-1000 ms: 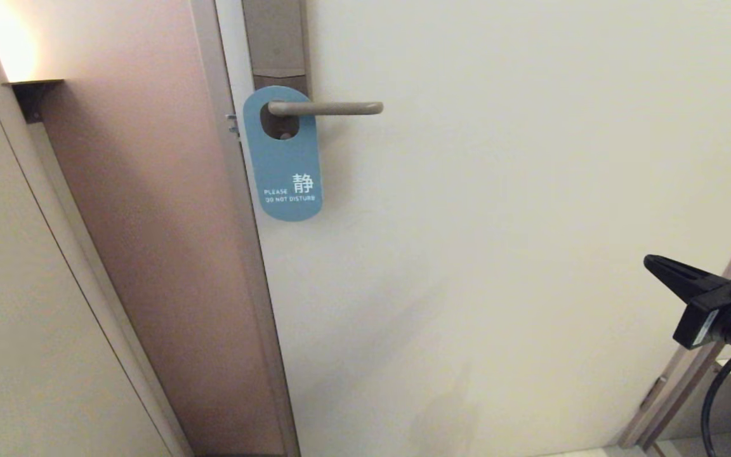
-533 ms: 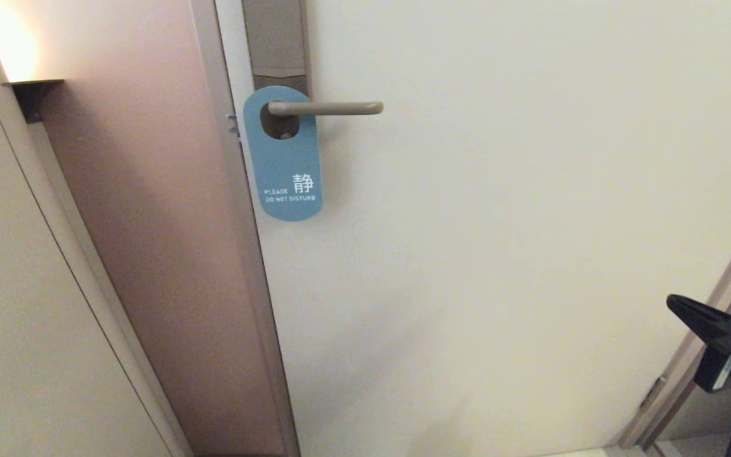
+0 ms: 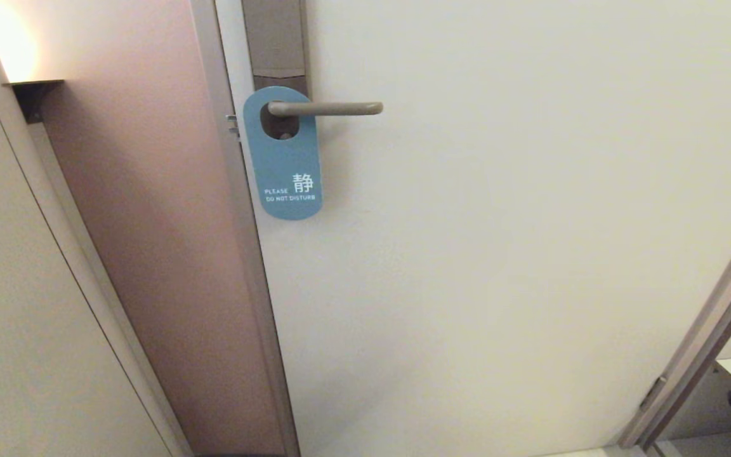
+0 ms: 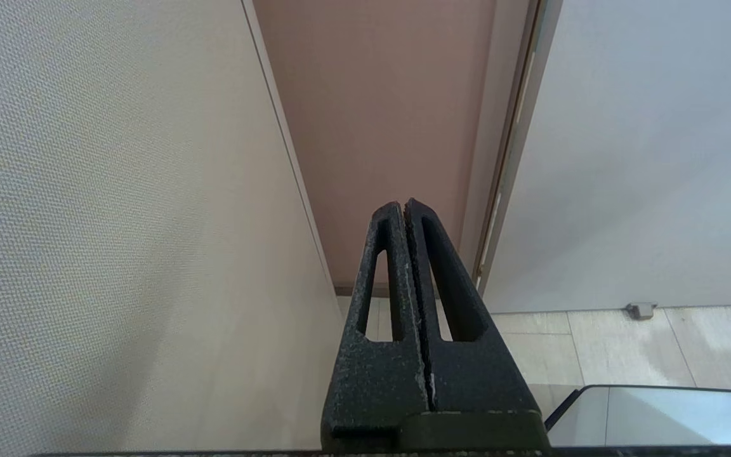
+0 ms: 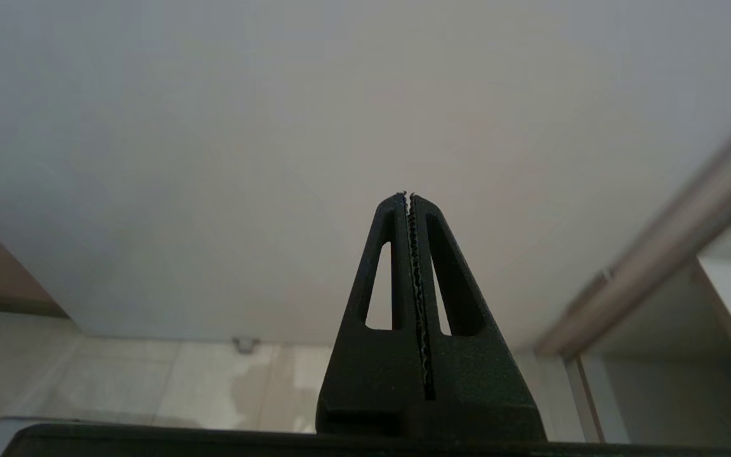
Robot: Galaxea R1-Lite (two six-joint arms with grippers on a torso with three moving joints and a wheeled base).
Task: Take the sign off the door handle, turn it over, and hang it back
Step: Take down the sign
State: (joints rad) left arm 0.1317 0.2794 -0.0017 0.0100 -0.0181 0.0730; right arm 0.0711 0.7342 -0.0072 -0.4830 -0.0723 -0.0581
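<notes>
Sign point(image 3: 283, 158) hangs on door handle point(image 3: 327, 108), upper left of head frame, blue "DO NOT DISTURB" side out. Judged: hung, task complete or not begun; cannot tell which. Left gripper point(image 4: 405, 206) and right gripper point(image 5: 408, 198) both clenched, empty, well above floor.

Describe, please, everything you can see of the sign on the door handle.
The sign is a flat, oblong, round-ended blue card that looks like thin plastic or card. An oval hole near its top is threaded over the handle, close to the plate. It hangs flat against the door, tilted slightly. White "PLEASE DO NOT DISTURB" and a Chinese character face outward. Nothing grips it.
</notes>
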